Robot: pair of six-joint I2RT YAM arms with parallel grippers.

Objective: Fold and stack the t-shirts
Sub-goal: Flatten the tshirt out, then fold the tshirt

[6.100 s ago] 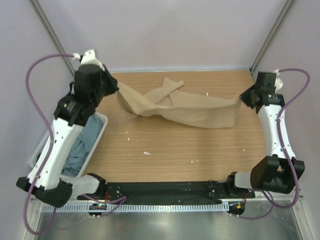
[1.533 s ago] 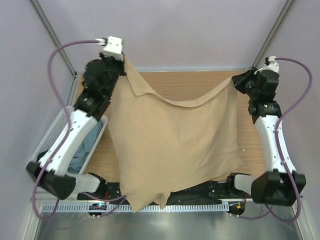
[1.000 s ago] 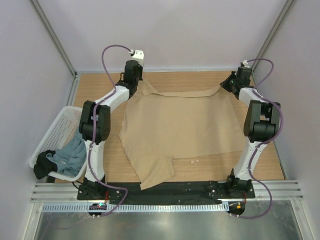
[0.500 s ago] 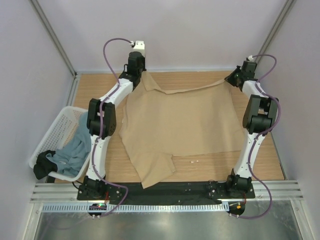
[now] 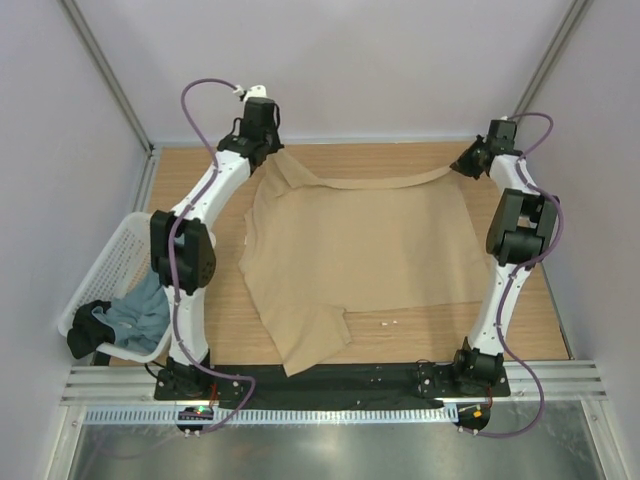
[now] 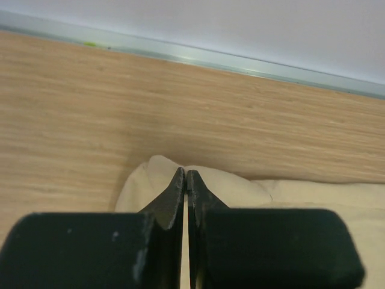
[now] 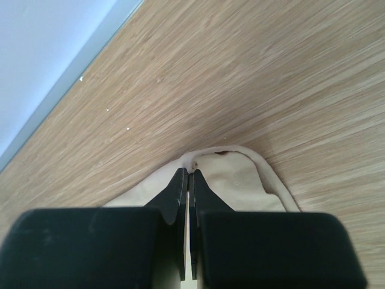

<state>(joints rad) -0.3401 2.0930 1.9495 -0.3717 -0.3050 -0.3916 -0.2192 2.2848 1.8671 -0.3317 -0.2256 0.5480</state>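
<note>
The tan-beige t-shirt (image 5: 365, 250) lies spread across the middle of the wooden surface (image 5: 540, 320). Most of it is flat, with its two far corners held up by the arms. Both arms are stretched out toward the back wall.

The left hand (image 5: 272, 152) is at the shirt's far left corner. In the left wrist view, the left hand (image 6: 185, 174) has its two black fingers (image 6: 171, 201) pressed together. A small hump of tan cloth (image 6: 240, 189) is pinched at their tips, well above the wood.

The right hand (image 5: 463, 165) is at the far right corner. In the right wrist view, it (image 7: 186, 174) is likewise closed, its fingers (image 7: 207, 195) meeting on a rounded fold of the same tan fabric (image 7: 240, 174).

Between the two hands, the shirt's far edge dips in a shallow curve toward the near side. It is lowest closer to the left hand. At the near left, a flap of the shirt (image 5: 312, 345) lies creased and doubled. Its lowest corner reaches the black strip where the arm bases are bolted. The right edge of the shirt runs close beside the right arm.

A white plastic mesh basket (image 5: 118, 238) sits over the left edge of the surface, slightly apart from the tan shirt. The grey-blue t-shirt (image 5: 140, 310) lies crumpled inside it, with something dark (image 5: 85, 328) at the basket's near end that is too small to identify. A few white specks (image 5: 386, 322) lie on the wood just beyond the tan shirt's near edge.
</note>
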